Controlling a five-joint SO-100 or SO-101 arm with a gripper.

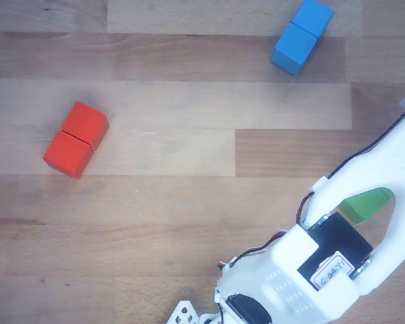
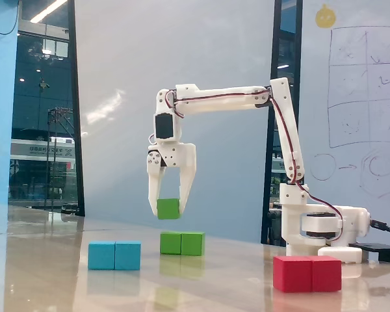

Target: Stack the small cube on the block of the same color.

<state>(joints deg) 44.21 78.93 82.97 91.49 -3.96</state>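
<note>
In the fixed view my gripper (image 2: pixel 169 207) points down and is shut on the small green cube (image 2: pixel 168 208), which hangs in the air. The green block (image 2: pixel 182 243) lies on the table just below, slightly to the right, with a clear gap between it and the cube. In the other view, from above, my white arm (image 1: pixel 304 270) fills the lower right. A green patch (image 1: pixel 368 204) shows through a gap in it, and I cannot tell whether that is the cube or the block.
A blue block (image 2: pixel 114 255) (image 1: pixel 302 36) lies left of the green one in the fixed view. A red block (image 2: pixel 307 273) (image 1: pixel 75 139) sits nearer the camera on the right. The arm's base (image 2: pixel 315 227) stands behind the red block.
</note>
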